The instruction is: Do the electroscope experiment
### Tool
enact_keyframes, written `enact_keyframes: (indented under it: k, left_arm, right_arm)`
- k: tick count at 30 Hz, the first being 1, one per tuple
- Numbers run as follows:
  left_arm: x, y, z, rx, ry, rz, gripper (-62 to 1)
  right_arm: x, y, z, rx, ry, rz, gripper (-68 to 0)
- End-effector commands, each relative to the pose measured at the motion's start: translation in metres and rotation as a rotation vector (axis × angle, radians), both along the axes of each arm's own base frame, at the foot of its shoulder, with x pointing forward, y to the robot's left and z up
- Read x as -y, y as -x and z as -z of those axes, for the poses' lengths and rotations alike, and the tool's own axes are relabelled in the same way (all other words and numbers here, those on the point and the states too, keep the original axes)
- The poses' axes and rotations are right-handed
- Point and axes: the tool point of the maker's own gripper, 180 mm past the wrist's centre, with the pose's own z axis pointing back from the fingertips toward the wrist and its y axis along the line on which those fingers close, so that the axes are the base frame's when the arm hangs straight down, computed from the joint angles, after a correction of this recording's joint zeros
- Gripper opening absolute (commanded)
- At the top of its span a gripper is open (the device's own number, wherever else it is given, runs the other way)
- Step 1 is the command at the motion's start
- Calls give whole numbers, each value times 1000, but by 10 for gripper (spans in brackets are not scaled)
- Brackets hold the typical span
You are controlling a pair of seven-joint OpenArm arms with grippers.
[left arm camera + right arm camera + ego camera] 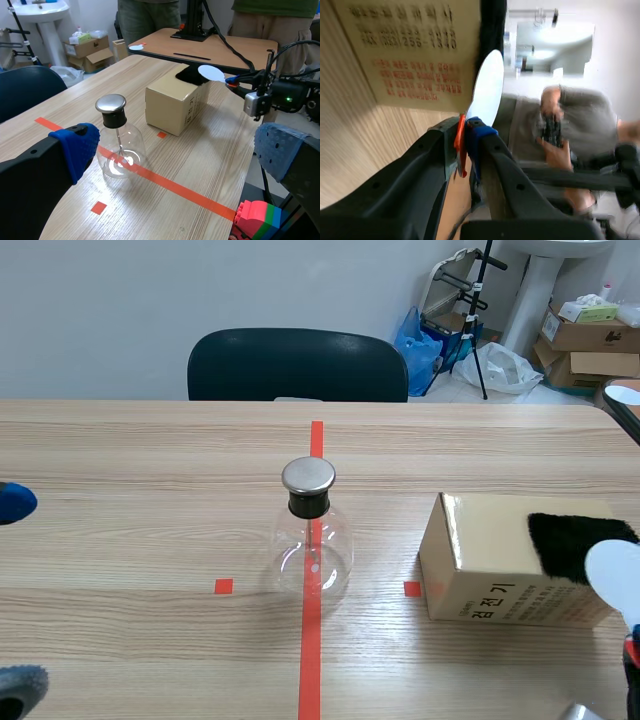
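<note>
Electroscope: a clear, round-bellied glass electroscope (312,545) with a black stopper and a flat, shiny metal cap on top; a thin metal rod runs from the stopper down into the belly; what hangs at the rod's end is too small to tell.
Electroscope's place: upright at the middle of the pale wooden table (150,540), on the long orange-red tape line (310,660); the two small tape squares lie to its left and right; nothing touches it.
Left gripper: the left gripper (178,150) is spread wide with nothing between its fingers; it is raised at the near left, well apart from the electroscope; in its wrist view the flask stands ahead, nearer the blue-padded finger.
Right gripper: the right gripper (467,137) is clamped on the orange-red stem of a flat, round white disc (489,92); it sits at the near right edge.
White disc: it stands up from the fingertips over the right end of the box, by the black patch; whether it touches the patch cannot be told.
Box: a tan cardboard box (500,560) with printed lettering on its side, right of the electroscope and apart from it; a black furry patch (570,540) lies on its top, toward the right.
Beyond the table: a dark blue chair (297,365) at the far edge, behind the tape line.
</note>
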Motion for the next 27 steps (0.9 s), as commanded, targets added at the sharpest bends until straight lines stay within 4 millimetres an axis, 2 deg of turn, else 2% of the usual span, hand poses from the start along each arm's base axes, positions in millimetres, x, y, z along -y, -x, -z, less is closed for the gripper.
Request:
enact_keyframes:
  k: [1, 2, 5, 6, 10, 11, 15, 16, 20, 21, 24, 25, 27]
  left_arm:
    - [0, -1, -6, 10, 28, -8, 14]
    - [0, -1, -6, 10, 28, -8, 14]
    - [0, -1, -6, 10, 28, -8, 14]
    - [0, -1, -6, 10, 28, -8, 14]
    - [0, -1, -6, 10, 28, -7, 14]
    - [0, -1, -6, 10, 28, -7, 14]
    - [0, -1, -6, 10, 28, -7, 14]
    - [0, -1, -5, 9, 27, -7, 14]
    - [0, -1, -5, 10, 27, -7, 14]
    - [0, -1, -5, 10, 27, -7, 14]
    - [0, -1, -5, 9, 27, -7, 14]
    - [0, -1, -5, 9, 27, -7, 14]
    - [0, -1, -5, 8, 25, -7, 14]
  right_arm:
    - [-9, -4, -9, 47, 28, -53, -665]
    - [-5, -4, -10, 50, 25, -31, -665]
    - [24, -3, -11, 58, 31, 135, -665]
    - [25, -3, -11, 56, 35, 141, -665]
    - [-9, -8, -10, 53, 34, -52, -665]
    - [-12, -8, -10, 54, 30, -64, -665]
    - [18, -7, -11, 55, 42, 107, -665]
    - [19, -8, -10, 53, 49, 103, -665]
    - [-9, -12, -10, 52, 48, -56, -665]
    - [-6, -12, -11, 57, 43, -34, -665]
    - [21, -10, -11, 56, 55, 114, -665]
    - [24, -10, -11, 54, 62, 123, -665]
    - [10, -13, -11, 51, 68, 32, -665]
